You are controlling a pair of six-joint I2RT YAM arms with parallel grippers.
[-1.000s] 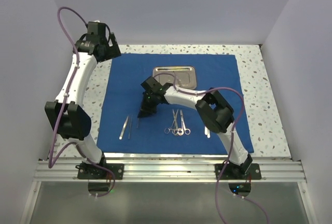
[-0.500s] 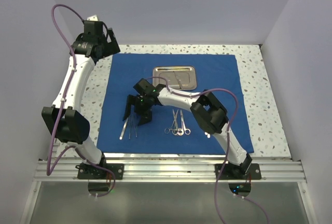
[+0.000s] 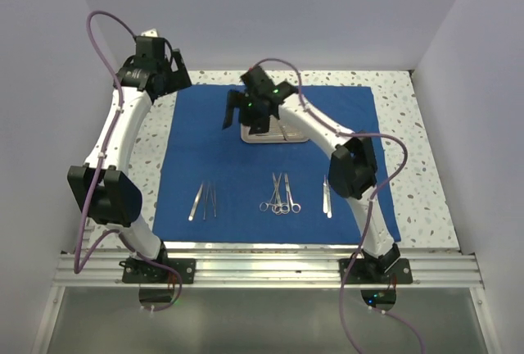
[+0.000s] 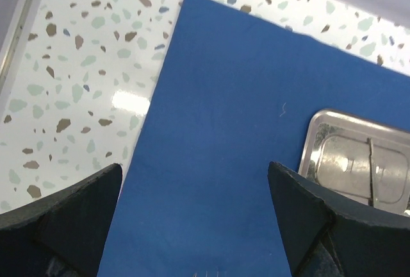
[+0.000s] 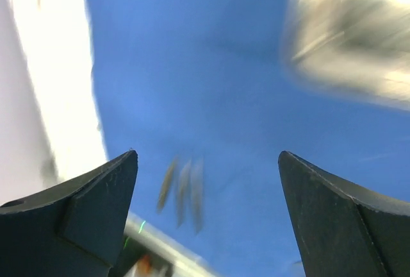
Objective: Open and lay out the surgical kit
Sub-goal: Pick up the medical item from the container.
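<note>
The royal-blue cloth wrap (image 3: 270,165) lies spread flat on the table. At its back centre sits the steel tray (image 3: 286,130), with a slim instrument (image 4: 371,169) inside it. Tweezers (image 3: 205,201) lie on the cloth at the front left, scissors and forceps (image 3: 279,196) at the front middle, and two more slim tools (image 3: 327,197) to their right. My right gripper (image 3: 246,115) hangs open above the tray's left end, holding nothing. My left gripper (image 3: 168,75) is open over the cloth's back-left corner. The right wrist view is blurred; the tweezers (image 5: 182,190) show between the fingers.
Speckled white tabletop (image 3: 151,145) borders the cloth on the left, back and right. Grey walls close in the back and sides. A metal rail (image 3: 262,268) carrying both arm bases runs along the near edge.
My right gripper opened beside the tweezers at the front left, left a slim instrument there, then rose and swung back over the tray. The left arm has barely shifted.
</note>
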